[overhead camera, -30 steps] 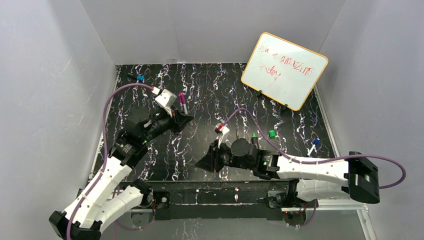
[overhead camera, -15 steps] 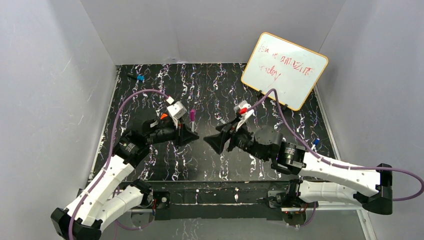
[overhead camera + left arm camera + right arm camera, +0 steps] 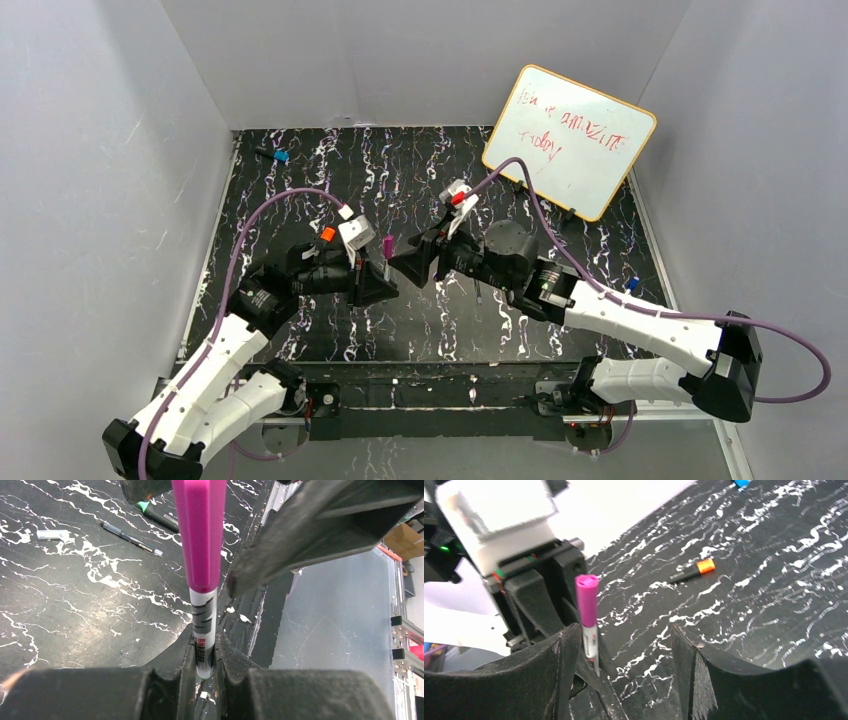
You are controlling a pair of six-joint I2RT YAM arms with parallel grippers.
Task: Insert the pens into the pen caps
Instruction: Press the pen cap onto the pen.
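A white pen [image 3: 204, 630] with a magenta cap [image 3: 199, 530] stands upright in my left gripper [image 3: 204, 666], which is shut on the lower barrel. From above, that left gripper [image 3: 375, 285] is at mid-table with the magenta cap [image 3: 386, 245] pointing up. My right gripper [image 3: 410, 265] faces it from the right, jaws open and empty. In the right wrist view the capped pen [image 3: 588, 605] rises just inside the left finger [image 3: 559, 670] of the right gripper [image 3: 624, 672]. An orange-capped black marker [image 3: 694, 571] lies beyond.
The whiteboard [image 3: 570, 138] leans at the back right. A blue cap [image 3: 281, 157] sits at the far left corner, and a blue-capped white pen [image 3: 628, 287] by the right arm. A slim dark pen [image 3: 131, 538] and a green-tipped marker [image 3: 157, 514] lie on the mat.
The right arm swung up from the near centre to face the left gripper, and its jaws opened. The left arm carried the capped pen right and nearer.
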